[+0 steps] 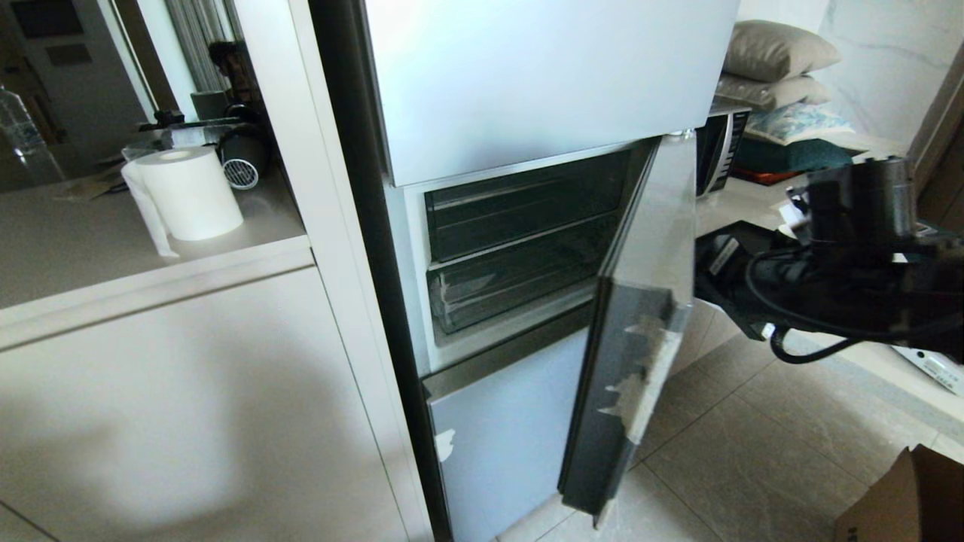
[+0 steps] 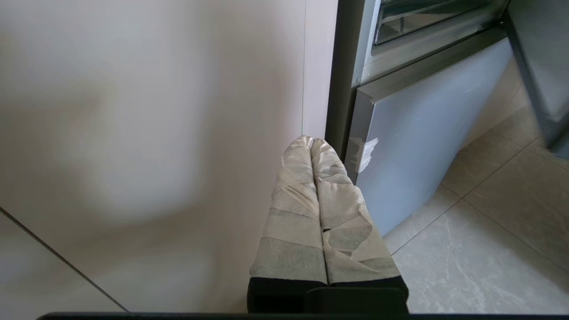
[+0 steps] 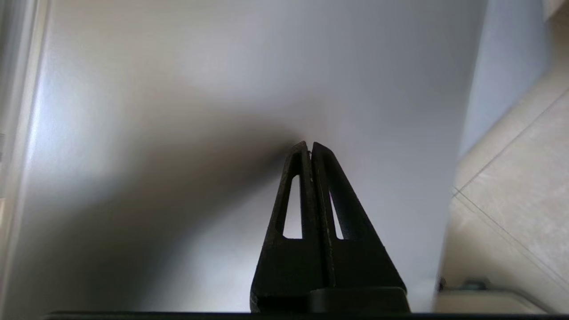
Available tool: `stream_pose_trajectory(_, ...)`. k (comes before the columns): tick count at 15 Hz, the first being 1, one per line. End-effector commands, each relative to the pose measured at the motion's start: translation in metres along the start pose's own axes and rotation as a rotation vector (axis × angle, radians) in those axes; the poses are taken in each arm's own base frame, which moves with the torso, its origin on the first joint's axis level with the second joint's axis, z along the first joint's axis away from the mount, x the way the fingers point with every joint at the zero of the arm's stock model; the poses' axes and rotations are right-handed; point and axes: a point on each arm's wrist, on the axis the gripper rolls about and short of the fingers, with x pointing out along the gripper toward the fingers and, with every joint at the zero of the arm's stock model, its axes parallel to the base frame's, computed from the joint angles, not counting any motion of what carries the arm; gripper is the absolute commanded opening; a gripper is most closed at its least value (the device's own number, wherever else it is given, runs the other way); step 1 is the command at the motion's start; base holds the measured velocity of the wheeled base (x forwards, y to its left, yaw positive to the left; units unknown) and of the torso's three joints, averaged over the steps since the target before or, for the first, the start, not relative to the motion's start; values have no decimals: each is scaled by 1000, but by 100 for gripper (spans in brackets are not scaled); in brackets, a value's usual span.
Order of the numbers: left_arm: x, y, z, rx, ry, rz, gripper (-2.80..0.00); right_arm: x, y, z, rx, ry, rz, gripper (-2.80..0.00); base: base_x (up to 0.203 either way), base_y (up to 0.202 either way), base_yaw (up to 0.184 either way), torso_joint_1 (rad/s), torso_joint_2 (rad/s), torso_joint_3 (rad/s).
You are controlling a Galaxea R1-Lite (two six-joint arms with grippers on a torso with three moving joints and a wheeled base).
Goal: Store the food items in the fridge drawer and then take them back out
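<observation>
Counting here: two clear drawers (image 1: 520, 248) stacked in the fridge, one paper towel roll (image 1: 190, 192) on the counter, four pillows (image 1: 779, 49) piled up, one cardboard box (image 1: 907, 500).

The right arm (image 1: 851, 278) is black and boxy with looped black cables and a white label, its right gripper (image 3: 310, 146) bare black with slotted fingers, while pale tape wraps the left gripper (image 2: 311, 143)

The right pincer (image 3: 310, 146) is hidden behind the open fridge door (image 1: 640, 301).
</observation>
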Motion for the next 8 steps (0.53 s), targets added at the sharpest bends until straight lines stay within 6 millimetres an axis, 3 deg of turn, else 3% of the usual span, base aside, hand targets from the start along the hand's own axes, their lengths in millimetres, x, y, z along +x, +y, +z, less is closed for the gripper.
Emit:
stream_pose_trajectory(1,0,0,0,0,1,0,-280,72,25,-37,-57,85,13,-280,0,0,0,0,0,0)
stream_pose_trajectory(4,0,0,0,0,2,1,-280,120,60,-50,-94,43,89,-280,0,0,0,0,0,0)
stream_pose_trajectory(6,0,0,0,0,1,0,-280,146,66,-55,-94,9,105,-280,0,0,0,0,0,0)
stream_pose_trajectory(8,0,0,0,0,2,2,-280,144,69,-52,-90,-19,126,-280,0,0,0,0,0,0)
